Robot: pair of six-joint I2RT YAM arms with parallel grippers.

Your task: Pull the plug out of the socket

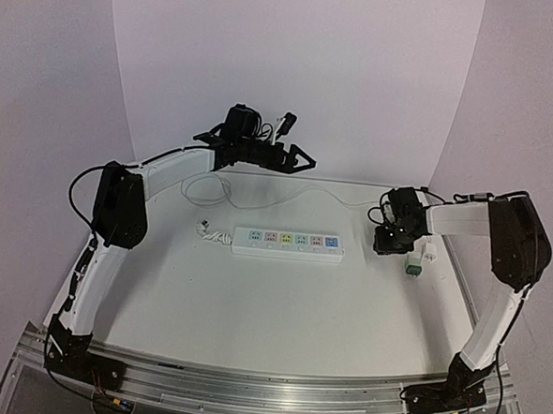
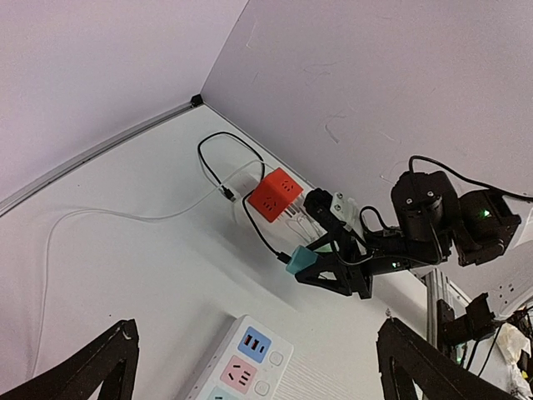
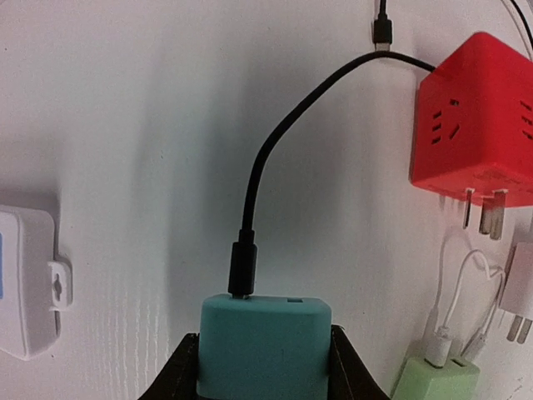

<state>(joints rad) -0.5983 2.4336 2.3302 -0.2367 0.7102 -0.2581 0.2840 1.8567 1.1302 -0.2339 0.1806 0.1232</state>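
Lying flat, socket (image 1: 288, 243) runs left-right, cord (image 1: 209, 233) apparently leftward.

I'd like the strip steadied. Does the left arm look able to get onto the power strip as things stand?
Probably yes: the left end effector hangs open above and behind the power strip, nothing between them. The right end effector, shut on the teal plug, sits past its right end.

Open table (image 1: 251, 309) nr side of socket (image 1: 288, 244); red cube (image 3: 475, 117), black cord (image 3: 271, 171) crowd rt end
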